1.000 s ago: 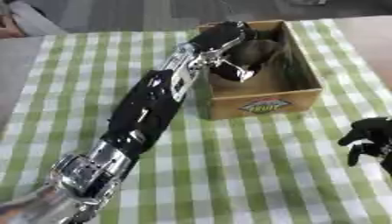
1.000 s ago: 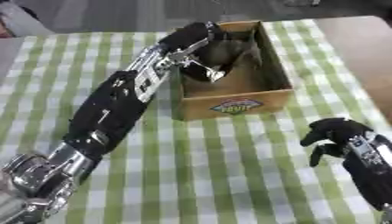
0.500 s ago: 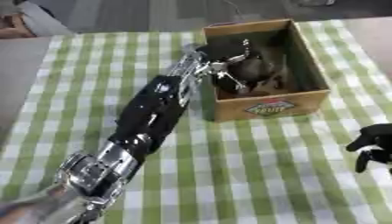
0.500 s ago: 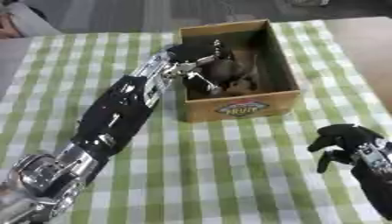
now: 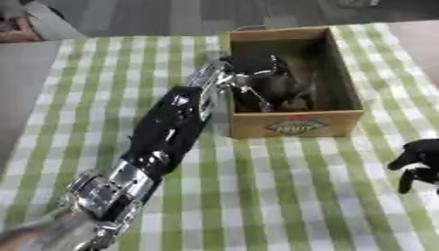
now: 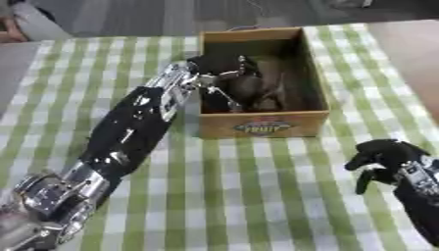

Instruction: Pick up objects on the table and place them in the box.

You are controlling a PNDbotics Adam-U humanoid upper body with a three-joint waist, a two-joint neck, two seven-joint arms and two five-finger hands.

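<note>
A staged tabletop test bench, not a home you'd recognise.
You're at a table (image 5: 283,186) under a green-and-white checked cloth (image 6: 257,196), with a labelled wooden box (image 6: 264,128) on it and bare grey floor (image 5: 154,17) beyond the far edge.

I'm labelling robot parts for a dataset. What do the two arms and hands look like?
The left arm has a glossy black shell with silver metal joints near the elbow and wrist. The left hand is dark, with thin silvery rods. The right hand is matte black, on a black wrist with a small pale patch.
</note>
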